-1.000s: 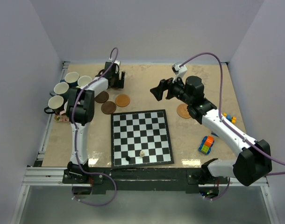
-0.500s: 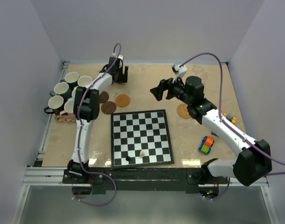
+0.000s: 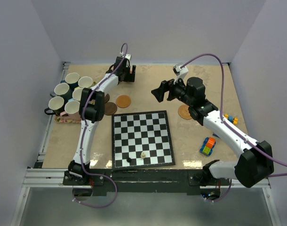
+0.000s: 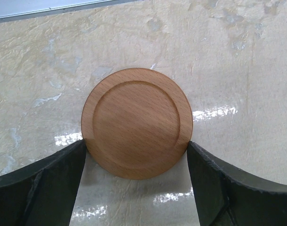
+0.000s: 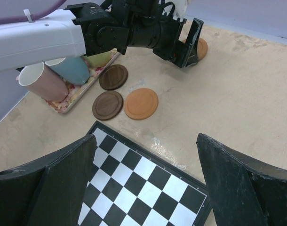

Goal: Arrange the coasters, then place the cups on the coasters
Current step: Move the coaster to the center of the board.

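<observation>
Tan wood is lying flat between our left fingers: one coaster, its rim sitting right at both tips. The left gripper is standing wide and clamping the coaster. That coaster is resting on the far side of the table. Three more coasters are lying apart from it, near the chessboard, and a fifth coaster is sitting beside our right arm. We are holding the right gripper spread wide and empty above the table. The cups are crowding together on a mat at the left edge, none of them on a coaster.
</observation>
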Action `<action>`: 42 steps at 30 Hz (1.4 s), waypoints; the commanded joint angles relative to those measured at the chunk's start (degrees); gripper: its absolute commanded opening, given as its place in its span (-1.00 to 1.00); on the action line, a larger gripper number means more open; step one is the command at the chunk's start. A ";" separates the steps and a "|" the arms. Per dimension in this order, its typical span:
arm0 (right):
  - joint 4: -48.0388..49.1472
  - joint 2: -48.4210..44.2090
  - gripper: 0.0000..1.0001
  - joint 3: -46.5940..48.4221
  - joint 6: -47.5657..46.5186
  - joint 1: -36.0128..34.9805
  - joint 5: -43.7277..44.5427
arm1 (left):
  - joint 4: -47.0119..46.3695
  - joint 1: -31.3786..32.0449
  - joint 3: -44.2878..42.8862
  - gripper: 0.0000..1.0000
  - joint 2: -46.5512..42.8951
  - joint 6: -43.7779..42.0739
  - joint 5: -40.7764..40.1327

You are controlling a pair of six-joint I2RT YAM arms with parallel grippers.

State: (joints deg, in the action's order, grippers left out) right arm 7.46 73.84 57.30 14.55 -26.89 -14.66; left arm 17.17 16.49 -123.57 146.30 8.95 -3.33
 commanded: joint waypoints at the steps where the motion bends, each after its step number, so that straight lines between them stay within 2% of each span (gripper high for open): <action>1: 2.03 -1.16 0.86 -0.61 0.31 -0.09 -0.02 | 5.51 0.91 0.08 0.66 3.38 3.09 4.83; 12: 1.33 -1.60 0.88 -0.70 -0.39 -0.09 0.68 | 0.94 1.00 4.39 0.94 -0.66 1.34 4.91; 29: 0.53 -1.69 0.88 -1.14 -1.19 -0.09 1.29 | -0.64 2.23 3.77 0.94 0.30 1.07 7.47; 42: -1.40 -3.09 0.92 -0.17 -2.50 0.00 3.14 | -6.17 2.32 5.79 1.00 -6.63 0.37 6.85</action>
State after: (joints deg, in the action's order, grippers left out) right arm 6.61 73.60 56.21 13.41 -26.89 -12.71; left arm 12.27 18.20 -119.87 144.75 8.38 1.69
